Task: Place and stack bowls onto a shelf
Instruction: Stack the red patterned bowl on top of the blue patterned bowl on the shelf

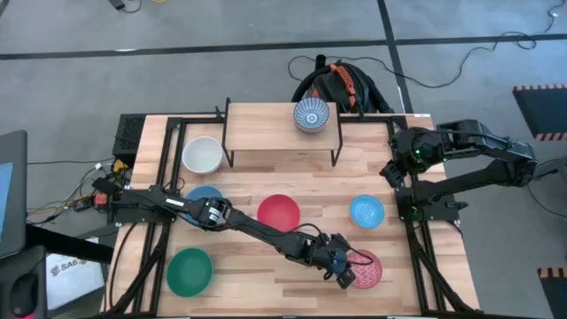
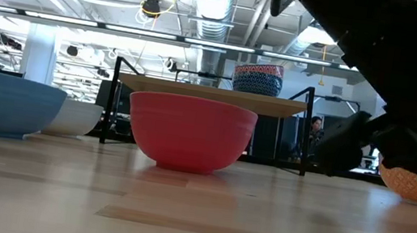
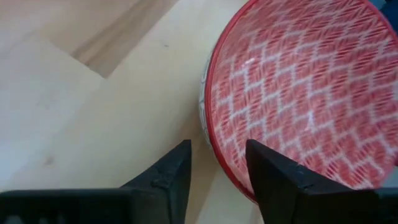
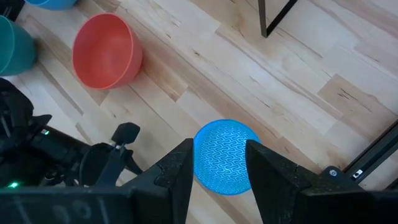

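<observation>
The pink patterned bowl (image 1: 368, 268) (image 3: 298, 93) stands on its base on the table near the near right. My left gripper (image 1: 344, 276) (image 3: 217, 149) is open at the bowl's left rim, one finger over the inside and one outside; I see no touch. The shelf (image 1: 266, 124) (image 2: 211, 94) stands at the far edge and carries the blue-and-white bowl (image 1: 312, 115). My right gripper (image 1: 390, 170) (image 4: 217, 149) hangs open high above a light blue bowl (image 1: 367, 211) (image 4: 224, 155).
Standing on the table are a red bowl (image 1: 279, 213) in the middle, a white bowl (image 1: 203, 155) far left, a second light blue bowl (image 1: 202, 193) partly under the left arm, and a green bowl (image 1: 190, 270) near left. A black frame borders both sides of the table.
</observation>
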